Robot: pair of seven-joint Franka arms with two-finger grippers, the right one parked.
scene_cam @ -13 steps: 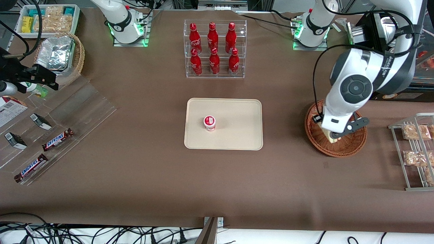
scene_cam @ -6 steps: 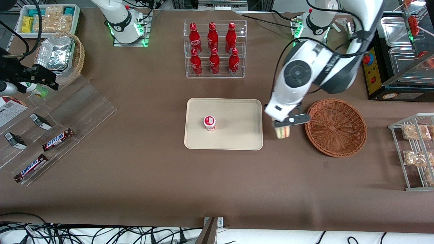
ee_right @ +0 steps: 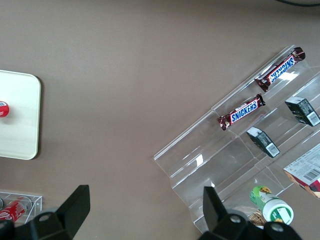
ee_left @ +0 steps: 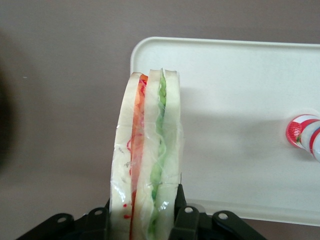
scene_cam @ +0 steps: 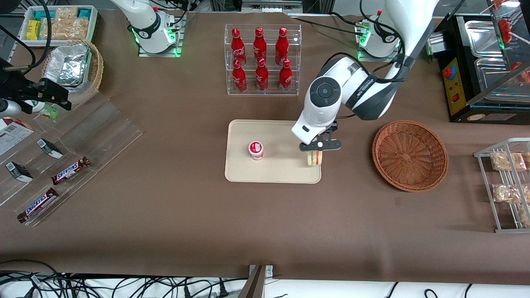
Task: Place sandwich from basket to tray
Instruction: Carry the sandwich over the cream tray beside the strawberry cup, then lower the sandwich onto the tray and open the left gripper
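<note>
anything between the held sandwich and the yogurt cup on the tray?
No. Front view shows only bare cream tray between the gripper-held wedge sandwich and the red-white cup.

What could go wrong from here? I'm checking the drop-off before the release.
The end effector, shut on the sandwich, hangs over the tray's rim nearest the basket: released here, the wedge might straddle the rim or tip off. A long push inward might knock the small cup.

White left arm bent at the elbow, reaching down and forward, wrist angled downward; its black gripper (scene_cam: pixel 315 150) hangs low, fingers (ee_left: pixel 181 210) clamped on either side of a sandwich (ee_left: pixel 147 160)
</note>
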